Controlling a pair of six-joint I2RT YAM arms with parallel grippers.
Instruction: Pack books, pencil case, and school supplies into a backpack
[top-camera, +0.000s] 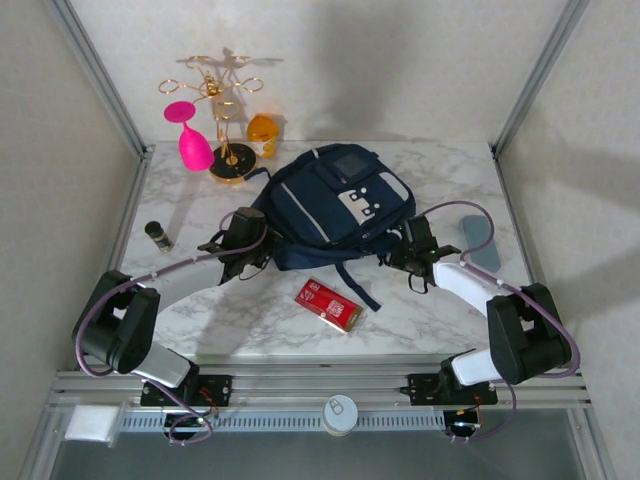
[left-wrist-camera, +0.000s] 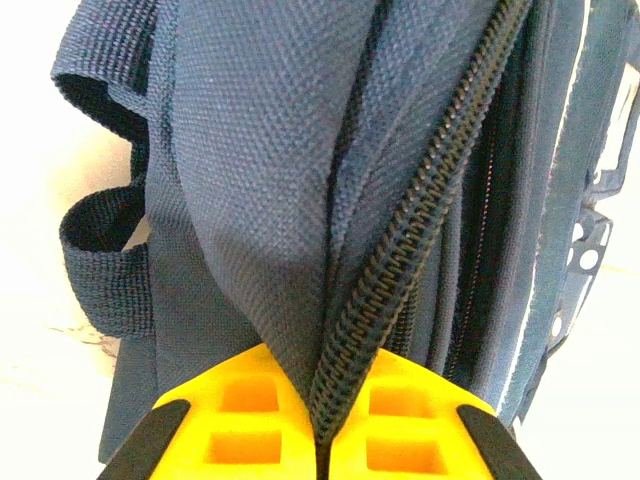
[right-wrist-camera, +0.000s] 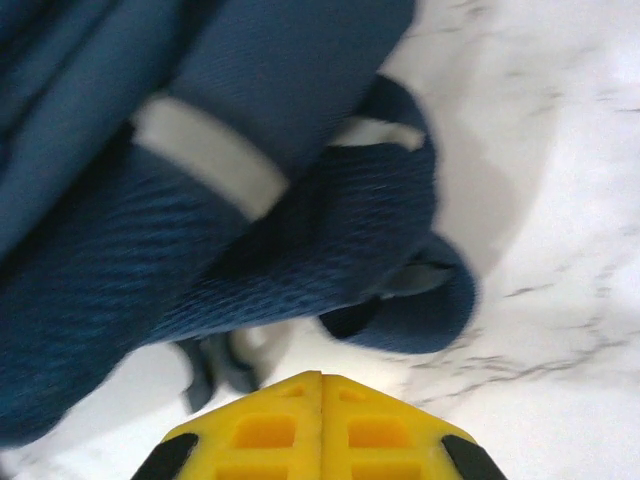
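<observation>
On the marble counter (top-camera: 250, 325), the navy backpack (top-camera: 335, 200) is laid flat around the middle with its pockets facing up. It's flanked by the left arm (top-camera: 180, 275) at its left edge and the right arm (top-camera: 470, 285) at its right edge. Pretty sure the opening step is what's being worked on, with packing not really begun.

The left jaws are pinched on a fold of the bag's fabric, right alongside the zipper (left-wrist-camera: 420, 230), whose teeth run up and away from the grip. The right jaws are pressed together just short of a looped strap (right-wrist-camera: 420, 290). Only bare marble can be made out in front of them, so no cloth is caught there.

For this to be done well, the pinched fold should be lifted up and away from the opening, not dragged sideways. Otherwise the whole bag probably gets slid across the counter. The far side is best held down by the right arm so the mouth actually gets spread. A gentle pull is advised, since fabric can be lost from a shallow pinch.

The red box (top-camera: 328, 304) is lying near the front, just below the bag's straps. The grey-blue pencil case (top-camera: 481, 241) is resting off to the right beside the right arm. Both are best left alone until the mouth is held wide.
</observation>
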